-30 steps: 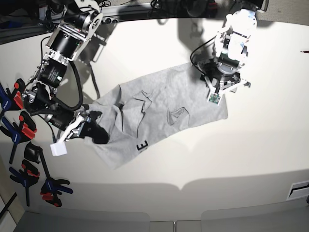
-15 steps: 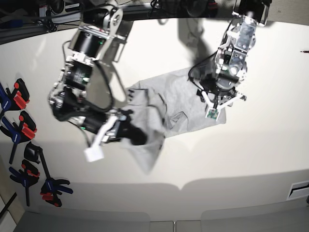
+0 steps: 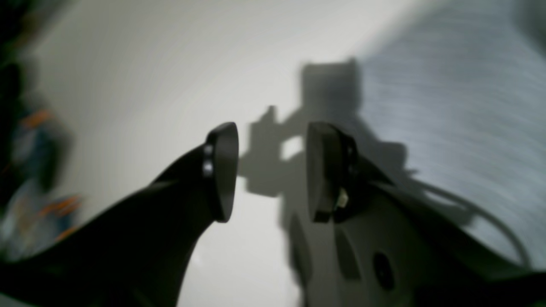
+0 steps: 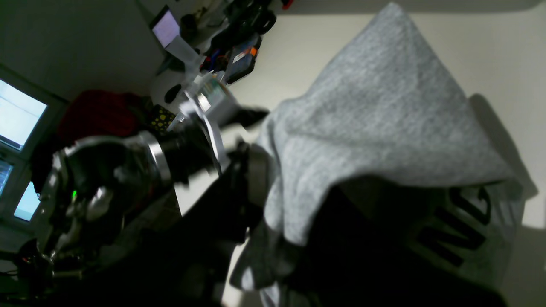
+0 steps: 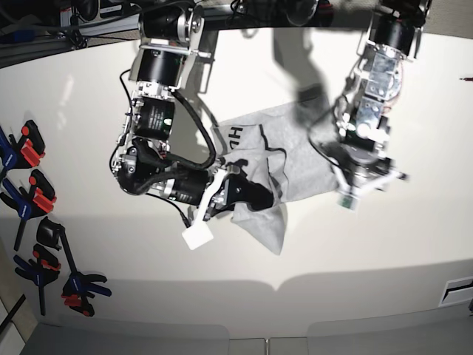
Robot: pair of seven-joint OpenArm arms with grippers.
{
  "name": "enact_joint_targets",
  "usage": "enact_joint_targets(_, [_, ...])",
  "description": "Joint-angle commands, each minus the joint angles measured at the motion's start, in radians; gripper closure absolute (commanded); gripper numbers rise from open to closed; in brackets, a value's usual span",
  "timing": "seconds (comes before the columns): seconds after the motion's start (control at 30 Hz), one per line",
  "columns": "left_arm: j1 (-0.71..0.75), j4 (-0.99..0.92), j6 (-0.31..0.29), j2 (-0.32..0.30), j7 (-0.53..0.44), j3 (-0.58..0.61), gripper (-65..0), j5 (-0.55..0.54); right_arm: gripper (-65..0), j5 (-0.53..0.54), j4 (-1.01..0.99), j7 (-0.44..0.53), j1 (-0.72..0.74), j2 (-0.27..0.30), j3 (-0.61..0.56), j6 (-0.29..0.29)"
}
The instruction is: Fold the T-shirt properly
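Base view shows the T-shirt (image 5: 277, 155) bunched near the middle of the bench (image 5: 414, 244), part of it turned over so black lettering faces up. The right hand (image 5: 247, 194) is clamped tight on a lower fold of the cloth, carrying it across toward the left arm's side; in the right wrist view the fabric (image 4: 375, 128) drapes over that hand. The left hand (image 5: 362, 181), fingers parted and empty, hovers at the shirt's far edge, with the cloth beside it in the left wrist view (image 3: 460, 106). The shirt's long axis appears to run between the two hands, so the next move probably depends on the right hand laying its fold down toward the left.
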Motion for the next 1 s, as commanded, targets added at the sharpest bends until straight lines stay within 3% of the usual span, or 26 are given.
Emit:
enact_joint_targets(0.0, [-0.016,0.016,0.046,-0.003,-0.01,-0.028,-23.9,0.037,0.0,0.026,0.02,0.026,0.027,-0.003,-0.002,0.014])
enact_joint_targets(0.07, [-0.016,0.016,0.119,-0.003,-0.01,-0.08,-23.9,0.07,0.0,0.025,0.02,0.026,0.027,-0.003,-0.002,0.014])
enact_joint_targets(0.13, [-0.016,0.016,0.154,-0.003,-0.01,-0.128,-23.9,0.072,0.0,0.026,0.02,0.026,0.027,-0.011,-0.002,0.014])
enact_joint_targets(0.33, [-0.011,0.016,0.154,-0.003,-0.008,-0.204,-23.9,0.069,0.0,0.019,0.02,0.026,0.027,-0.086,-0.001,0.015])
enact_joint_targets(0.5, [-0.01,0.016,0.154,-0.008,0.002,-0.205,-23.9,0.069,0.0,-0.029,0.018,0.026,0.022,-0.086,-0.023,0.015])
enact_joint_targets(0.8, [-0.011,0.016,0.154,-0.039,0.002,-0.205,-23.9,0.063,0.0,-0.009,0.018,0.026,0.021,-0.086,-0.027,0.015])
enact_joint_targets(0.97, [-0.011,0.016,0.154,-0.039,0.002,-0.205,-23.9,0.007,-19.2,0.019,0.018,0.027,0.022,-0.086,-0.029,0.015])
